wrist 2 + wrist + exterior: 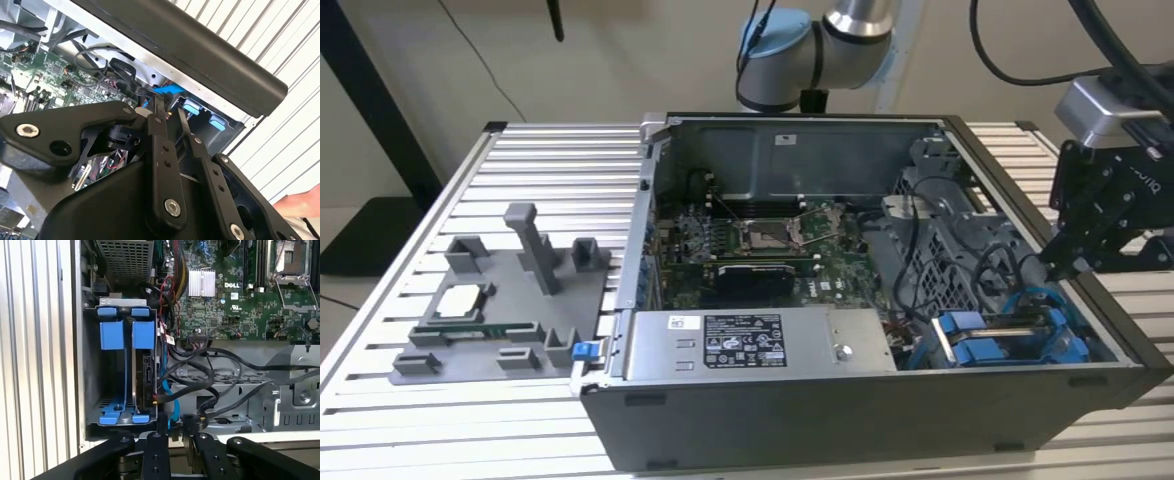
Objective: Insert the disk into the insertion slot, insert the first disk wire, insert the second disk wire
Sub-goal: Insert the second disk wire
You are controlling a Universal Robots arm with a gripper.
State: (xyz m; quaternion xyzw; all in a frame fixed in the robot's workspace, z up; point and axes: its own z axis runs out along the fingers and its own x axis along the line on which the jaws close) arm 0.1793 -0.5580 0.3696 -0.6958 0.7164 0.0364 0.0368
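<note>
Ribbed aluminium table (400,410) carries an open computer case (854,420), with a grey parts fixture (520,290) close beside it on the exterior view's left. At the case's corner on the exterior view's right, beside the labelled power-supply box (761,345), sits the insertion slot (91,370), blue tabs (111,335) at its mouth. In the first wrist view the disk (146,380) appears already seated there edge-on, in the compartment nearer the motherboard (225,305), its long axis running straight away from the gripper (175,429) toward the tabs. The gripper hangs over that corner of the case, and in both wrist views its fingers (159,107) stand a narrow gap apart with nothing plainly clamped between them. A blue wire (168,402) curls off the disk's near end and passes just beyond the fingertips, with black wires (215,375) looping beside it toward the motherboard. The blue wire lies nearest the tips, judged to be the one being worked.
</note>
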